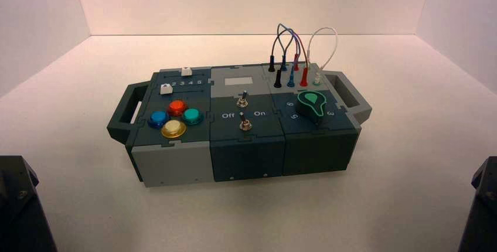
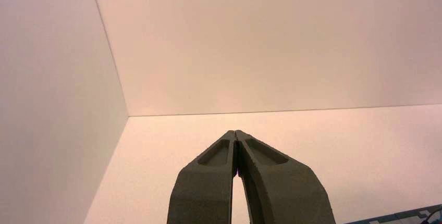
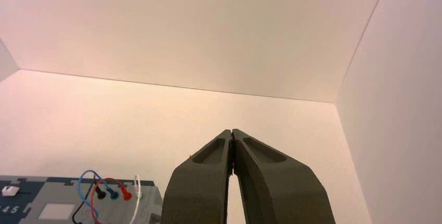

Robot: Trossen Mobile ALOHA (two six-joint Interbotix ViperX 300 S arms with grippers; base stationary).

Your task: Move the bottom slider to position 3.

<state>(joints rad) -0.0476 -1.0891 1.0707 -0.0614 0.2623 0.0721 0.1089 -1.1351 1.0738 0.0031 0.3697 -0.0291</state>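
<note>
1. so the left gripper point(image 2: 235, 132) is pinched closed with nothing in it, off at the near left of the box point(image 1: 248, 158).
2. right gripper point(image 3: 232, 131) is closed up and empty too, parked near right.
3. the bottom slider point(image 1: 166, 89), a white knob, sits on the box's left part, just nearer than the digit row point(image 1: 187, 82) with the 3 in it, and behind the four round buttons point(image 1: 177, 108).
4. other white slider point(image 1: 186, 71) is on the far side of those digits.
5. neither gripper's touching the box, fwiw.
</note>
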